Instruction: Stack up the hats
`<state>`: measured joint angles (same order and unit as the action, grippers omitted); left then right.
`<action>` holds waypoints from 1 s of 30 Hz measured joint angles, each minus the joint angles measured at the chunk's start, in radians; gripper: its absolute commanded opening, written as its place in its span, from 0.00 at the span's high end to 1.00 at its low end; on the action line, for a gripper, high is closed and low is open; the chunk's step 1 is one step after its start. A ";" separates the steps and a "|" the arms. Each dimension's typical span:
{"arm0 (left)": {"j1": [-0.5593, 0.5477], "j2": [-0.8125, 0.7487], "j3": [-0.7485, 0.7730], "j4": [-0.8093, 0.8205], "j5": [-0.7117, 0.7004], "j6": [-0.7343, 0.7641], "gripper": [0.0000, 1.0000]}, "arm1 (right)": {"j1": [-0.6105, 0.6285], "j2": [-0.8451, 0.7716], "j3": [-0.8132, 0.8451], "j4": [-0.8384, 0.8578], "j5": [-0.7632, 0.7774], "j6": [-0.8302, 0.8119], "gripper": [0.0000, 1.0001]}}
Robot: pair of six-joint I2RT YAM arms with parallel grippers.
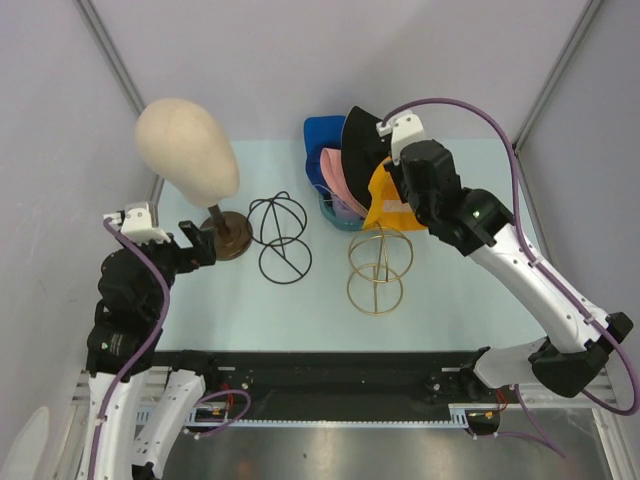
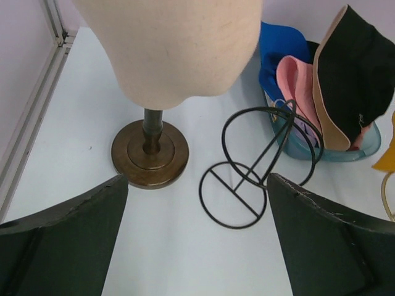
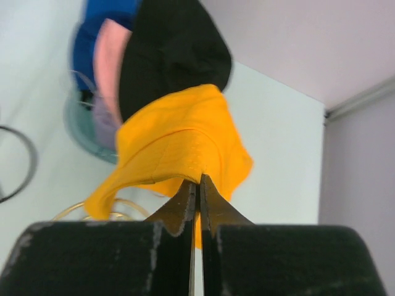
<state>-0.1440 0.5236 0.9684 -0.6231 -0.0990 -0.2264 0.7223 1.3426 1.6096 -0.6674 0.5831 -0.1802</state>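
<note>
Orange fabric hangs from my right claw [image 3: 197,182], whose two jaws are pressed tight on a fold of the orange bucket hat [image 3: 179,142]. From overhead the hat drapes just beside the right rim of a teal basin [image 1: 328,210] and over the far side of a gold wire stand [image 1: 378,265].

The other hats stand crowded in that basin at the back of the pale tabletop [image 1: 300,310]: a blue cap [image 1: 322,135] furthest left, a black bucket hat [image 1: 362,135] rising tallest beside it, a pink hat [image 1: 335,170] in front, and a sliver of lavender [image 2: 302,126] low against the basin wall. A tan band runs along the black hat's edge; I cannot tell whether it is a separate cap.

My left claw [image 1: 200,245] is spread wide and holds nothing. It hovers near the brown round base [image 2: 150,154] of the cream mannequin head [image 1: 185,145], with a black wire stand [image 1: 280,235] just to the right of that base.
</note>
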 measured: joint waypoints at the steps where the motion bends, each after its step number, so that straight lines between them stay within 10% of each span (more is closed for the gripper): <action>1: 0.000 -0.010 0.002 -0.013 0.013 0.005 0.00 | 0.035 -0.002 0.023 -0.031 0.010 0.016 1.00; 18: 0.000 -0.082 0.011 -0.147 0.149 -0.001 0.00 | 0.567 0.081 0.154 -0.555 0.249 0.421 1.00; 30: 0.000 -0.105 0.014 -0.159 0.166 -0.002 0.00 | 0.690 0.048 -0.019 -0.664 0.313 0.726 1.00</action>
<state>-0.1440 0.4191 0.9825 -0.7818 0.0669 -0.2279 1.4128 1.3911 1.5902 -1.3312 0.8959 0.5453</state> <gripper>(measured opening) 0.996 0.020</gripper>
